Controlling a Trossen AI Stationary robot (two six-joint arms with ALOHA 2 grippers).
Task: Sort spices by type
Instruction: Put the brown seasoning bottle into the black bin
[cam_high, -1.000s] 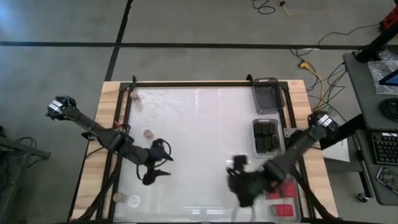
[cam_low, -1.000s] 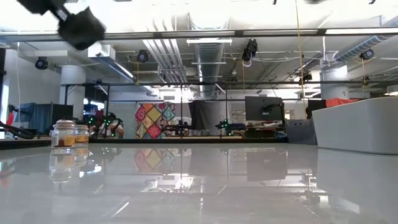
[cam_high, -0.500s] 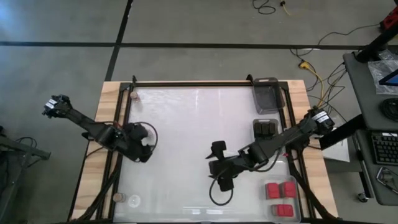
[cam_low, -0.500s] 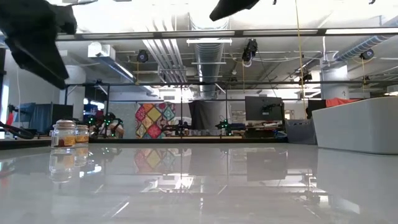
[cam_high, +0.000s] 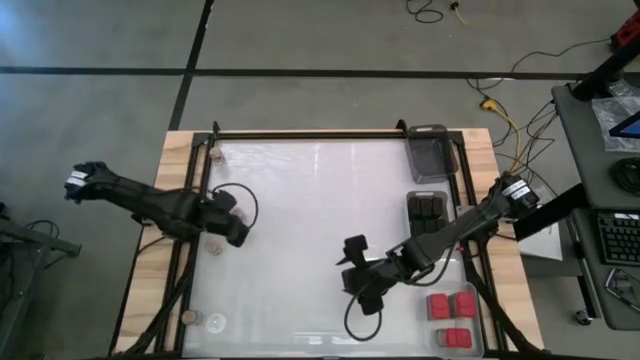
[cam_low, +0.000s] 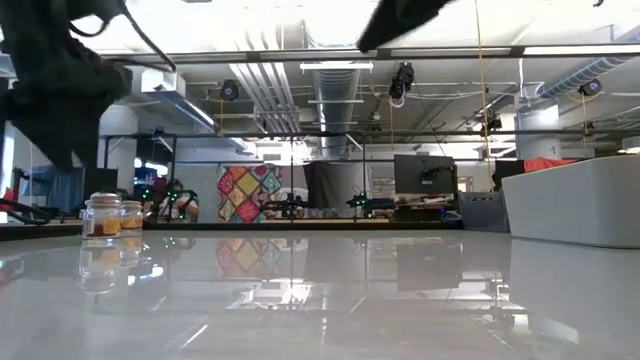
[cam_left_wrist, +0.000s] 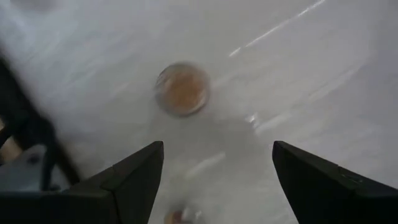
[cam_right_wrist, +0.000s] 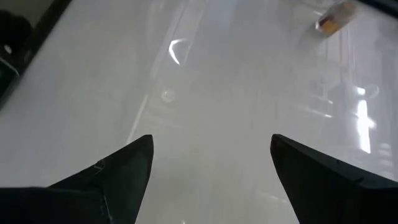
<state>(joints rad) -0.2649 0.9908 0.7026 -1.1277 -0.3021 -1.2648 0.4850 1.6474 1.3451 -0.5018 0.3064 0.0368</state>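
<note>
My left gripper (cam_left_wrist: 214, 180) is over the table's (cam_high: 320, 200) left edge, fingers wide, nothing held, a round jar (cam_left_wrist: 183, 90) just ahead of it. My right gripper (cam_right_wrist: 211, 171) is also wide and empty, near the front middle. Red blocks (cam_high: 450, 305) sit in the front-right corner tray (cam_high: 482, 330)

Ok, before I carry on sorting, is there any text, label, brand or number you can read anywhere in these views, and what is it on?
No readable text in any view.
Spice jars at the table's left edge: labels too small to read.
Jar under the left gripper: seen from above, no lettering shows.
Red blocks and dark blocks in their trays: no markings can be made out.
Monitor in the room behind: screen dark, no text.
</note>
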